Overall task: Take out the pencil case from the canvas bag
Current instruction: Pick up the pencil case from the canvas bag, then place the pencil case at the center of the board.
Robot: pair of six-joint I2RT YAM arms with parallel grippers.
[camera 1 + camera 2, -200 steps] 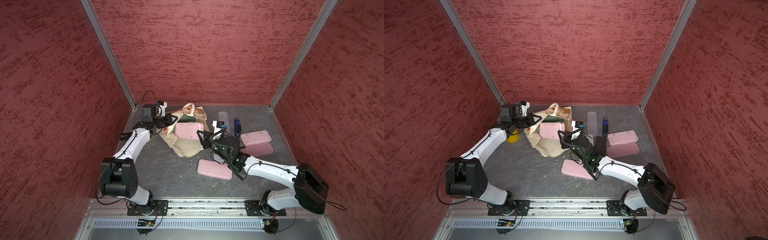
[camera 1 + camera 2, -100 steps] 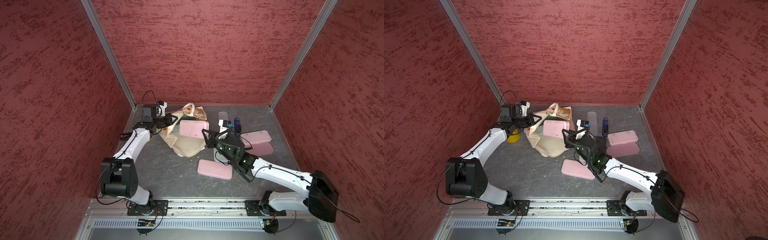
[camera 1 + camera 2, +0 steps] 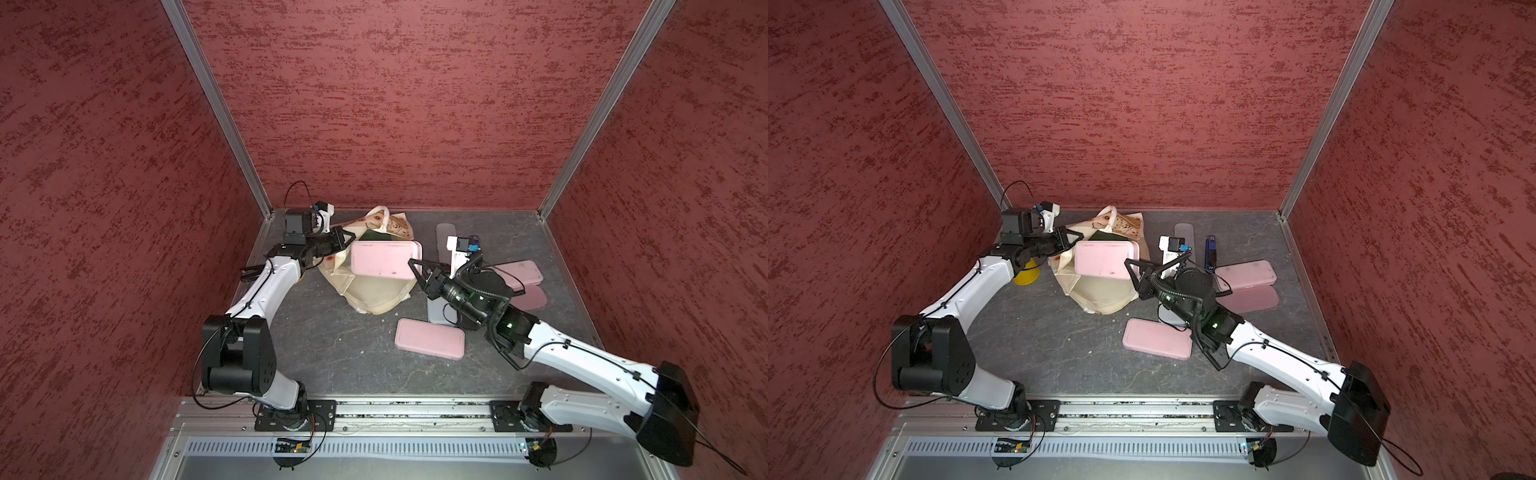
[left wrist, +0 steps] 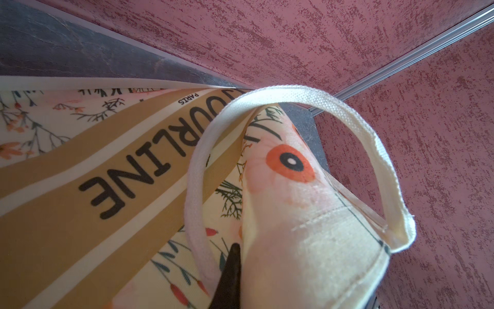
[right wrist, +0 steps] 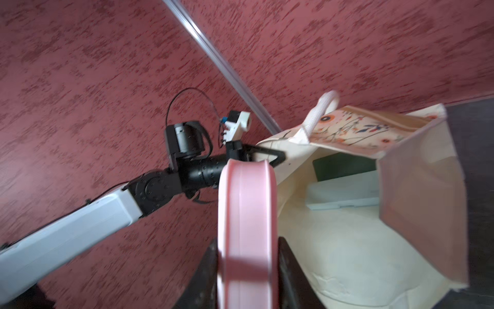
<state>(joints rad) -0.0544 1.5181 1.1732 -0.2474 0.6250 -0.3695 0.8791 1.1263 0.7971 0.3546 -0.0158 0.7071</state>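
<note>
The cream canvas bag (image 3: 376,291) (image 3: 1100,297) lies on its side on the grey table, its mouth facing the arms' bases. My left gripper (image 3: 341,242) (image 3: 1070,240) is shut on the bag's rim near a white handle (image 4: 294,93); one black finger (image 4: 230,273) shows against the floral cloth (image 4: 80,187). My right gripper (image 3: 415,271) (image 3: 1132,270) (image 5: 247,248) is shut on one end of a pink pencil case (image 3: 384,258) (image 3: 1105,258) (image 5: 246,214), held in the air over the bag. The bag's open mouth (image 5: 347,240) shows a pale case (image 5: 344,191) and a dark green thing (image 5: 342,166) inside.
A pink case (image 3: 430,343) lies at mid-table, and two more (image 3: 517,274) (image 3: 534,297) lie at the right behind my right arm. A grey strip (image 3: 445,230), a blue item (image 3: 1210,251) and a yellow object (image 3: 1026,275) are also on the table. Red walls close three sides.
My right gripper has lifted the pink pencil case higher above the bag and a little to the right. The left gripper has kept its hold on the bag's rim.
</note>
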